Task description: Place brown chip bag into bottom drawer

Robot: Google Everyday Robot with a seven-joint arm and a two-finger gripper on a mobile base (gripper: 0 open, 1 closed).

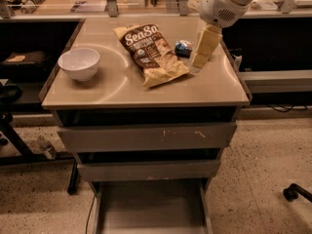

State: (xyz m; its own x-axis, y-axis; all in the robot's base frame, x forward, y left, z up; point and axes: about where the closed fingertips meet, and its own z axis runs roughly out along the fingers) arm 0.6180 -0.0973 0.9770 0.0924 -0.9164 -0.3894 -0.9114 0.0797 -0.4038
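The brown chip bag [152,52] lies flat on the cabinet top, slightly right of centre, dark brown with white lettering and tan ends. The bottom drawer [151,206] is pulled open at the foot of the cabinet, its flat grey floor bare. My gripper [203,48] hangs from the white arm at the upper right and sits just right of the bag, above the cabinet top, in front of a small blue-silver packet [183,48]. It holds nothing that I can see.
A white bowl [79,63] stands on the left of the cabinet top [122,89]. Two shut grey-fronted drawers [146,138] sit above the open one. Shelving and clutter run behind the cabinet. A caster [292,193] sits on the floor at the right.
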